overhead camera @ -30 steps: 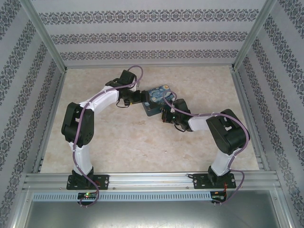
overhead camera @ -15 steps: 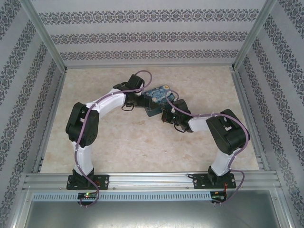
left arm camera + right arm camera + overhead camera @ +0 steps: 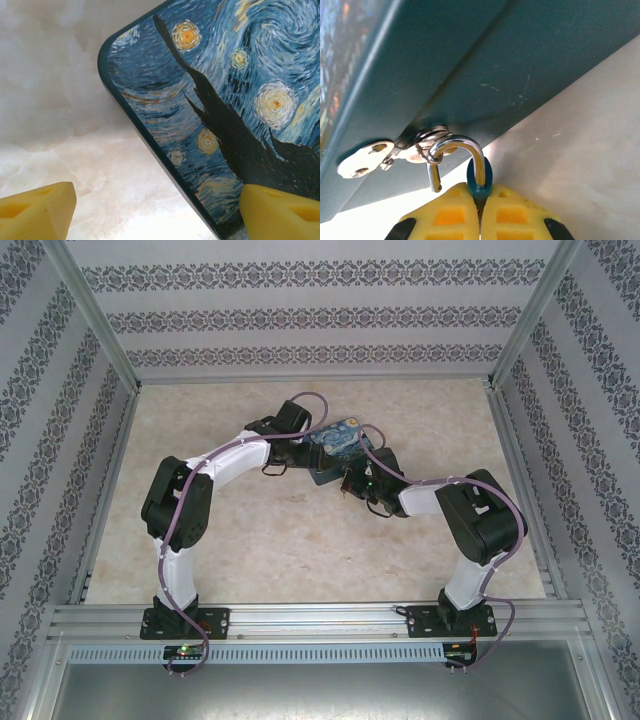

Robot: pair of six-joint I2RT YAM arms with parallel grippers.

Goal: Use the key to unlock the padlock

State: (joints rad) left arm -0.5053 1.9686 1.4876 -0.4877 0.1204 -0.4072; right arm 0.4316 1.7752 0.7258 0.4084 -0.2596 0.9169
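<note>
A pale marbled tabletop [image 3: 260, 550] sits inside patterned walls. The right gripper [image 3: 480, 200] is pinched tight on the padlock [image 3: 479, 176] by its blue body. The padlock's shackle hooks through the latch [image 3: 422, 145] on the near side of the painted tin [image 3: 470, 60]. The left gripper [image 3: 155, 205] gapes wide, straddling the tin's left edge. Bare table lies to the left and nearer.

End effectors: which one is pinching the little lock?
The right end effector, shut on the padlock. The left end effector stands open by the tin.
</note>
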